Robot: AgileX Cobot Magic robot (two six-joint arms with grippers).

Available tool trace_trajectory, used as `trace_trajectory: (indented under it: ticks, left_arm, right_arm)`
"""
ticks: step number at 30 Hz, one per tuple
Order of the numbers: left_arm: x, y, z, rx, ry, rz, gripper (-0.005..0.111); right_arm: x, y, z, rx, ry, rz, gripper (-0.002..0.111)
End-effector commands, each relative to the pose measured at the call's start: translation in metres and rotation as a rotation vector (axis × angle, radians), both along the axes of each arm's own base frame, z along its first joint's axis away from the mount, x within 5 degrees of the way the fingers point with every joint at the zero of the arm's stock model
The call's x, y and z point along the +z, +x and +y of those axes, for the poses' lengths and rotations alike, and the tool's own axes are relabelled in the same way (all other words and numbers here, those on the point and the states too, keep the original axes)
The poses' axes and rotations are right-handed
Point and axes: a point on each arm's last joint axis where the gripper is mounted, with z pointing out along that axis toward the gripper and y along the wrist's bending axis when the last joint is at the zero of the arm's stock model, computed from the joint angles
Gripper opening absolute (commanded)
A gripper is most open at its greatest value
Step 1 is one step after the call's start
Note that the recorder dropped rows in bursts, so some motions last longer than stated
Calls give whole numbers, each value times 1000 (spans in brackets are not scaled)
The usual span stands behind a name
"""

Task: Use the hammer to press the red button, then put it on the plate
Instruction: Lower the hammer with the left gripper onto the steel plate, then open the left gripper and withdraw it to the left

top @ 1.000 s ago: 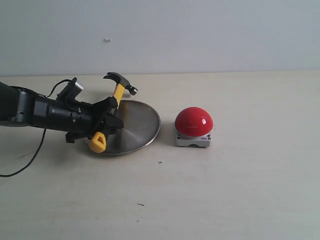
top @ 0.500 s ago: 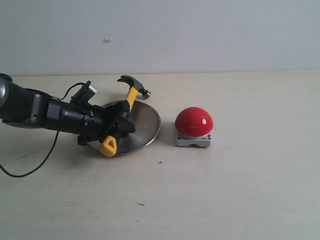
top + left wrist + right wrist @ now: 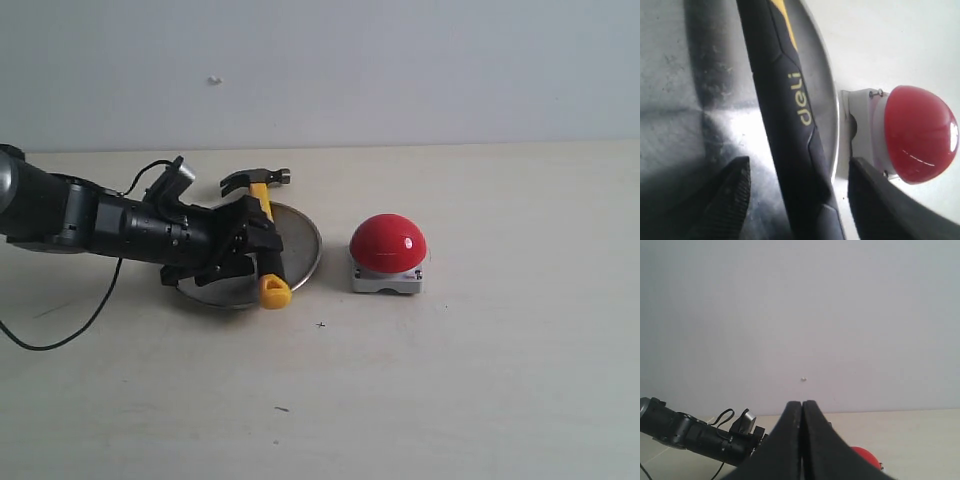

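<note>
My left pincer [image 3: 797,200] stands wide, its fingers [image 3: 732,195] clear of the black grip on either side, holding nothing. Between them the hammer [image 3: 790,110] lies across the plate [image 3: 300,245], head past the far rim, yellow loop at the near one. It looks stiff and head-heavy, I judge, and apt to rock on that slick dish; the rubbery mid-handle is where to grasp. The red button [image 3: 388,243] sits just beside the plate. My right pincer [image 3: 802,407] is shut, empty.

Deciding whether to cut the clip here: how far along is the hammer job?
Done: hammer lies across the plate. In hand: left gripper open astride it, not touching. Left: pull that arm away. Whether the red button got pressed can't be told. The right gripper is shut, empty.
</note>
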Motion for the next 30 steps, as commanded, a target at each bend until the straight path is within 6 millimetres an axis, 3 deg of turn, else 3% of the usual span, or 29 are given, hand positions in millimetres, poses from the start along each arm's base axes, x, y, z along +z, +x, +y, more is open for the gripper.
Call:
trace_trajectory:
  ticks: [1,11,15,18,20,24,30]
  left_arm:
    - [9,2,7,5,-26,9,56]
    - [24,5,39,-25,-27,40,43]
    - [34,4,43,-54,-22,6,26]
    - [47,1,47,-70,-5,-42,4]
    - [58,-2,53,-57,-1,-78,0]
    - [92,-19,65,-33,-16,-214,0]
    - [137,-81,70,-79,37,-505,0]
  right_arm:
    - [-2,0,0,-3,-15,-6,0]
    - [-2,0,0,-3,-15,-6,0]
    - [-1,0,0,-5,-14,-7,0]
    - [-1,0,-1,-9,-15,-10,0]
    - [-1,0,-1,-15,-12,-14,0]
    - [0,0,-2,-27,-7,-21,0]
    - [0,0,-3,-36,-19,-30,0]
